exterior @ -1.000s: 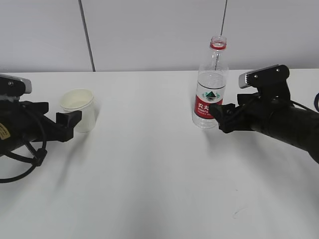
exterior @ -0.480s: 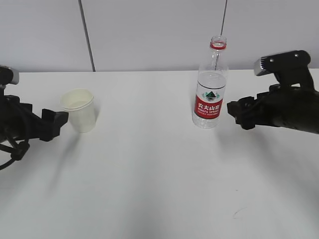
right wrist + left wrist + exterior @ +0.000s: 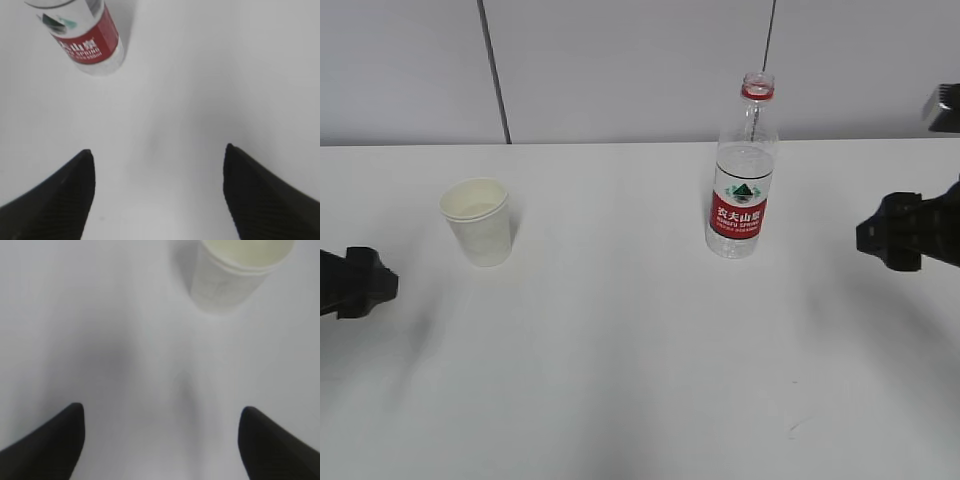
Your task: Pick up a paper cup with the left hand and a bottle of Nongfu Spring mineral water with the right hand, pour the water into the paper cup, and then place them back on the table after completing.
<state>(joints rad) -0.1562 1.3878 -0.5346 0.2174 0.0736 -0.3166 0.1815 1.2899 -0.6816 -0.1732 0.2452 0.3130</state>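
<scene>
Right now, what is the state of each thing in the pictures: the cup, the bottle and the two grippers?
paper cup: upright on the table, not held.
bottle: upright, no cap, water inside, not held.
left gripper: open, empty, away from the cup.
right gripper: open, empty, away from the bottle.

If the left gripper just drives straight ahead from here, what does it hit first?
Probably the table top. In the left wrist view, the open left gripper faces bare table; the paper cup stands ahead but right of its centreline. Depth is unclear, so its right finger might clip the cup.
</scene>
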